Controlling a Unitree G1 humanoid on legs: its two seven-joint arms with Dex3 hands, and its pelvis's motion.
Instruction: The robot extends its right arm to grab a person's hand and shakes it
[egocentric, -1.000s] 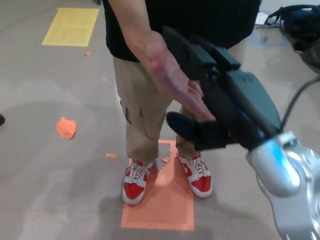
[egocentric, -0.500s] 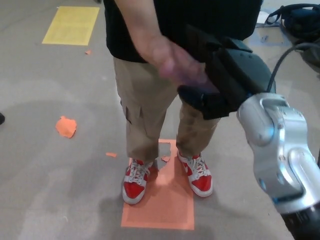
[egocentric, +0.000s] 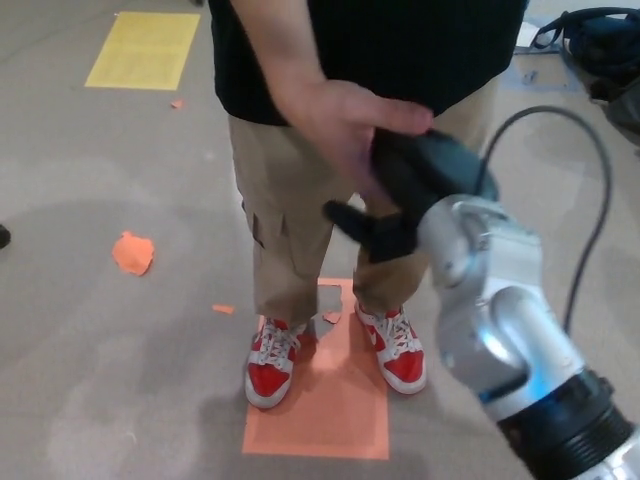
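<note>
From the head view you're looking down at the right hand (egocentric: 405, 195), black, clasped onto the person's hand (egocentric: 335, 125). The thumb of the person's hand lies across the top of your hand, and 1 black finger (egocentric: 345, 215) sticks out to the left underneath, not wrapped around the palm. The handshake sits up in front of the person's waist, right where the black shirt (egocentric: 400, 45) meets the khaki pants (egocentric: 290, 230).

Your silver forearm (egocentric: 495, 320) comes up from the bottom right corner, with a black cable (egocentric: 590, 190) looping over it.

Down on the floor, the person's 2 red and white sneakers (egocentric: 272, 365) stand on an orange rectangle (egocentric: 330, 410). There's a yellow rectangle (egocentric: 142, 50) top left, a crumpled orange scrap (egocentric: 132, 252) off to the left, and a dark bag (egocentric: 590, 45) top right.

Left hand isn't showing anywhere in this view.
</note>
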